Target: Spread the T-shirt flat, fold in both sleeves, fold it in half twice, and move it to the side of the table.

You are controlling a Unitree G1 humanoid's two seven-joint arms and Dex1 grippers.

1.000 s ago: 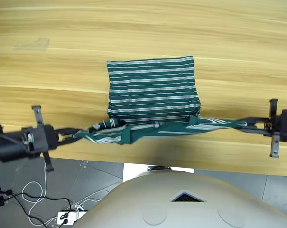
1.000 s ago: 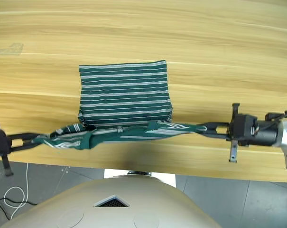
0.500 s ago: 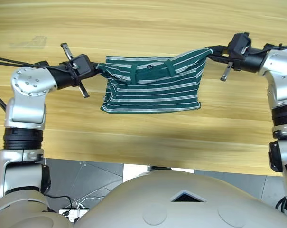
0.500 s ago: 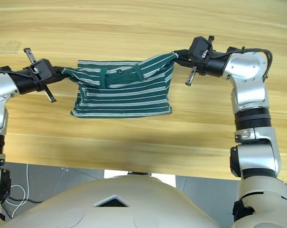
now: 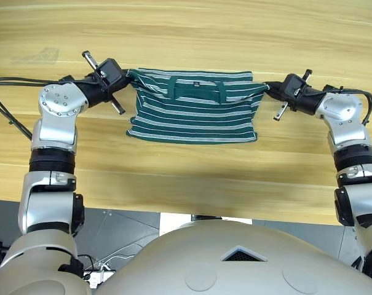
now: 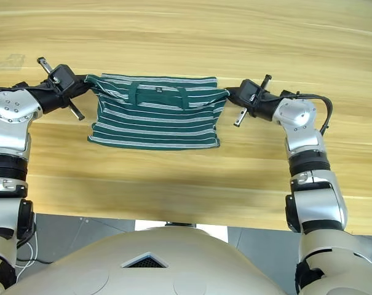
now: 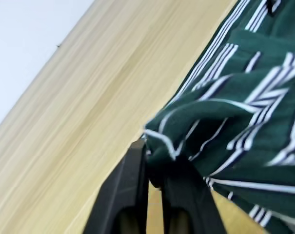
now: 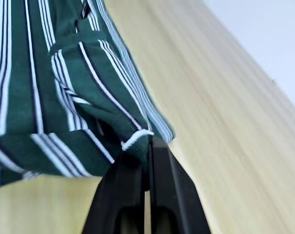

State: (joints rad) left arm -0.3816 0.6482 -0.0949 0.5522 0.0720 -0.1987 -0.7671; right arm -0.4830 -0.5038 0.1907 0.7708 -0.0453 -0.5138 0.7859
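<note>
Right gripper (image 5: 267,86), 2 o'clock: closed tight on T-shirt (image 5: 195,117) upper corner | left gripper (image 5: 128,76), 10 o'clock: pinching opposite corner | T-shirt: green striped, folded, stretched between both, 12 o'clock, over wooden table (image 5: 186,178) centre.

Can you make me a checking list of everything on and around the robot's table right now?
Surface: light wooden table, long planks.
Job's things: green T-shirt with white stripes, folded, stretched by its far corners between both hands.
Clutter: white power strip and cables on the floor.
Grippers: left hand shut on the shirt's left corner; right hand shut on its right corner.
Cables: black cables run by the left arm.
Surroundings: grey tiled floor below the table's near edge.
</note>
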